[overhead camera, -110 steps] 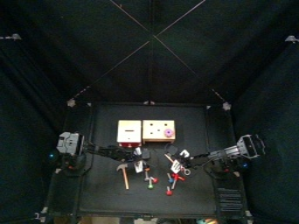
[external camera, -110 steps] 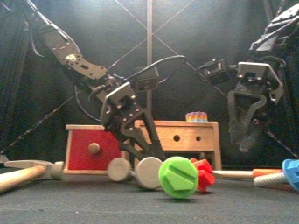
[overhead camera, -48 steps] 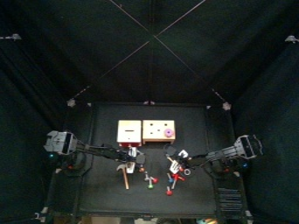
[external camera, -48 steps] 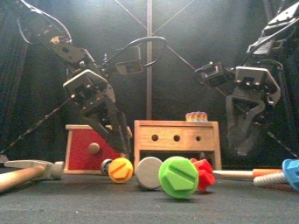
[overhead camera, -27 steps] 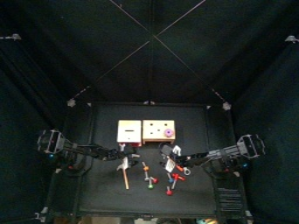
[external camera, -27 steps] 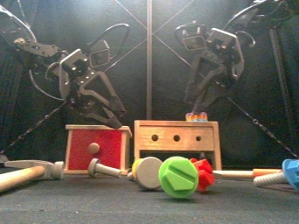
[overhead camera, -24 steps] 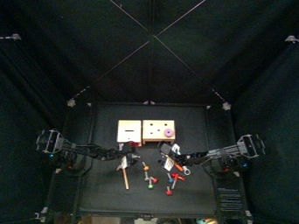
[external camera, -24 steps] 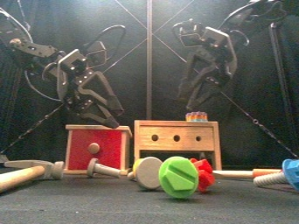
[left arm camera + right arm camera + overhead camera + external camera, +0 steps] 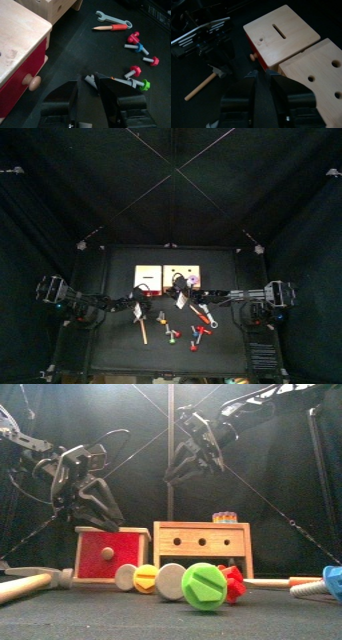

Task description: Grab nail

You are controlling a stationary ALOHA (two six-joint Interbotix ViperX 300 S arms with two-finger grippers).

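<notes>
Surface [image 9: 80,619]: toys clustered at front edge, middle.
Left pincer [image 9: 96,516]: raised in front of red box [image 9: 104,554], released, empty, nearer.
Right pincer [image 9: 263,75]: high, nearly clenched, empty.
Nail [image 9: 124,576]: below left pincer, toward front edge; grey head facing front, long axis probably front-to-back.

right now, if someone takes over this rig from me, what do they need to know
Left gripper: open, empty, hanging in front of the red box.
Right gripper: high above the plain wooden box, nothing visibly in it.
Nail: probably the grey-headed piece lying on the table in front of the red box, among the yellow, green and red toy fasteners.
Done: nothing grabbed yet.
Left: lower the left gripper onto the nail, close, lift.
</notes>
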